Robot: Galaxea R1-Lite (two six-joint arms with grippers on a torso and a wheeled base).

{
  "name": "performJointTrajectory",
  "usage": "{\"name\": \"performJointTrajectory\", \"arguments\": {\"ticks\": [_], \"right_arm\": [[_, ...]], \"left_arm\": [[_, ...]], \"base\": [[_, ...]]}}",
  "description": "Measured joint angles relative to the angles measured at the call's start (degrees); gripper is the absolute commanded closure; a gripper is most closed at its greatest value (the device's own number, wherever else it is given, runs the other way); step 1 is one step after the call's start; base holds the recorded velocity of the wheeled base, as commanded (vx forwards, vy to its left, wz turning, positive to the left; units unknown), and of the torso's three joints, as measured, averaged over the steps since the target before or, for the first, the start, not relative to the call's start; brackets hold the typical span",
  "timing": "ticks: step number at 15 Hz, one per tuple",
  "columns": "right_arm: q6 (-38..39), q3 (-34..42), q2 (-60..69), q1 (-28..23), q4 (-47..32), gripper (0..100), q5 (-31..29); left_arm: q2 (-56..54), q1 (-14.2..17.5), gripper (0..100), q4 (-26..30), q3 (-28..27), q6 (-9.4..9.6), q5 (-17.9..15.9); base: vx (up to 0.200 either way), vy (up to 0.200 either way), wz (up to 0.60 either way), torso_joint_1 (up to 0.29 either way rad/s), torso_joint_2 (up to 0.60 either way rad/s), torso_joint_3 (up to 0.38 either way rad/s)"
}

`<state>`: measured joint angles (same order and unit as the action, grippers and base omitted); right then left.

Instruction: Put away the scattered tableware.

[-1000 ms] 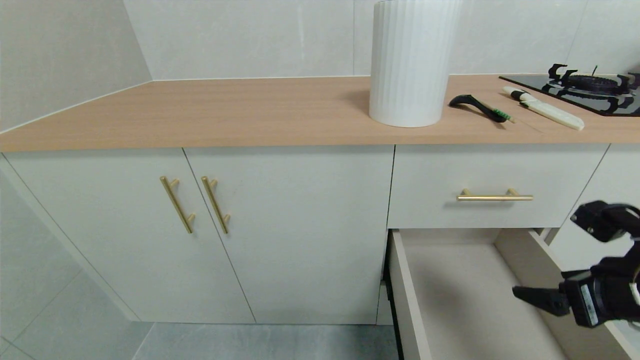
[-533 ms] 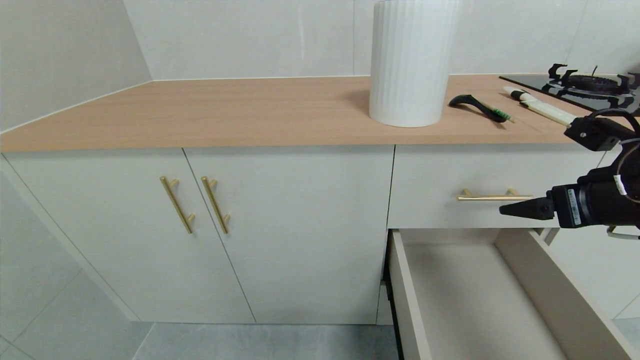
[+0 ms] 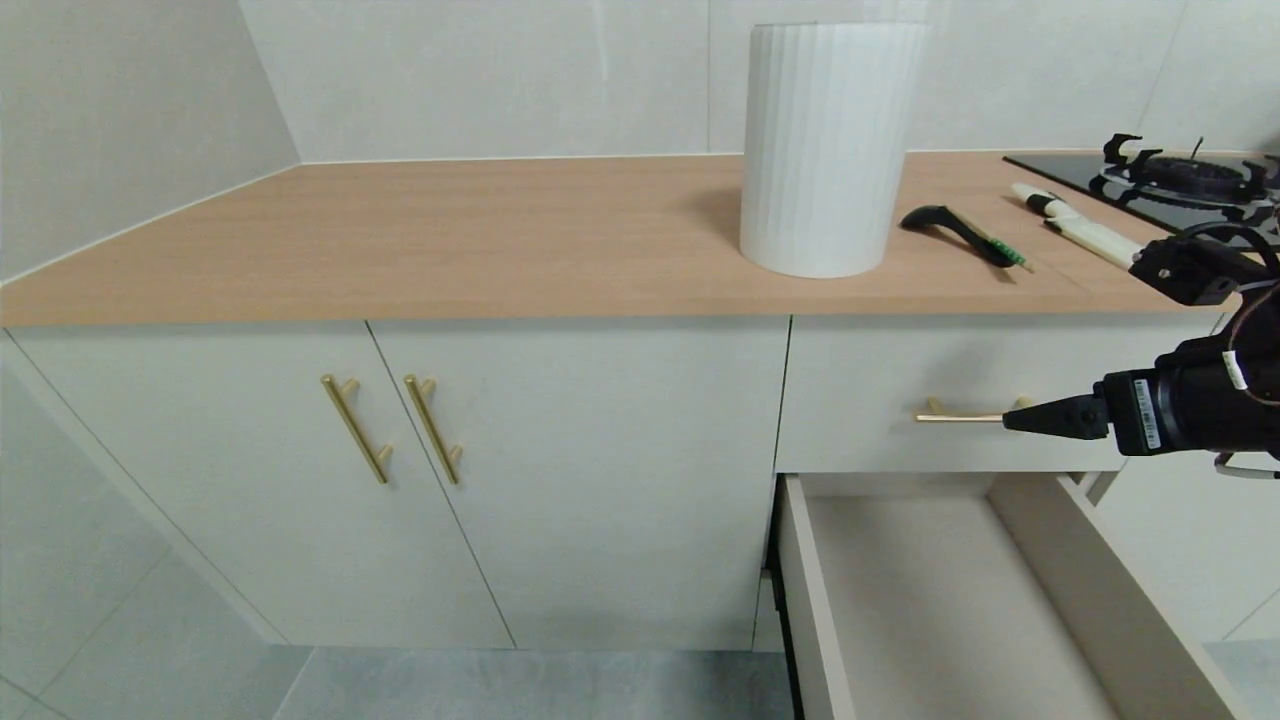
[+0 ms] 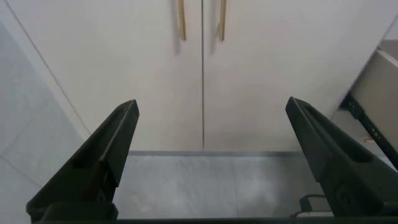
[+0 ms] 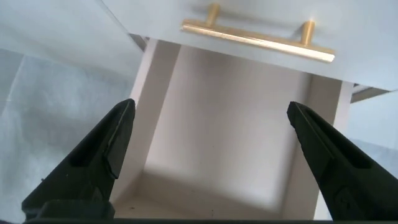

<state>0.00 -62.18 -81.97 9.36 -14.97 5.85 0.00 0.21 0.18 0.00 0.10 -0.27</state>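
Observation:
On the wooden counter [image 3: 500, 240] lie a black-handled utensil [image 3: 960, 232] with a green tip and a cream-white knife [image 3: 1085, 232], both between the white ribbed cylinder [image 3: 825, 150] and the stove. The lower drawer [image 3: 815, 600] stands pulled out under the closed upper drawer's gold handle [image 3: 960, 416]. My right gripper [image 3: 1040, 418] hangs open above the open drawer [image 5: 217, 143], level with that gold handle [image 5: 258, 38] and well below the tableware. My left gripper [image 4: 211, 107] is open, held low, facing the cabinet doors [image 4: 202, 68].
A black gas stove [image 3: 1180, 178] sits at the counter's far right. Two cabinet doors with gold handles [image 3: 395, 428] fill the front to the left of the drawers. Grey floor tiles [image 4: 205, 180] lie below, and tiled walls close the back and left.
My right gripper rose from just above the open drawer to the height of the upper drawer's handle. The head camera then tilted a little, shifting the whole picture downward.

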Motion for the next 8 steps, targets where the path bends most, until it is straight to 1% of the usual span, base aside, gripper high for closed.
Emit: {"name": "performJointTrajectory", "arguments": {"ticks": [2, 3, 5, 8], "right_arm": [[0.1, -0.1, 0.6, -0.2, 0.3, 0, 0.0], [0.1, -0.1, 0.7, -0.2, 0.2, 0, 0.2], [0.1, 0.0, 0.7, -0.3, 0.2, 0, 0.3], [0.2, -0.1, 0.4, -0.3, 0.3, 0, 0.4]], "left_arm": [[0.0, -0.1, 0, 0.0, 0.0, 0.00, 0.0], [0.0, 0.0, 0, 0.0, 0.0, 0.00, 0.0], [0.0, 0.0, 0, 0.0, 0.0, 0.00, 0.0], [0.0, 0.0, 0, 0.0, 0.0, 0.00, 0.0]], "base": [[0.000, 0.000, 0.00, 0.068, -0.52, -0.261], [0.000, 0.000, 0.00, 0.178, -0.49, -0.271], [0.000, 0.000, 0.00, 0.295, -0.46, -0.278], [0.000, 0.000, 0.00, 0.232, -0.47, -0.271]]}}
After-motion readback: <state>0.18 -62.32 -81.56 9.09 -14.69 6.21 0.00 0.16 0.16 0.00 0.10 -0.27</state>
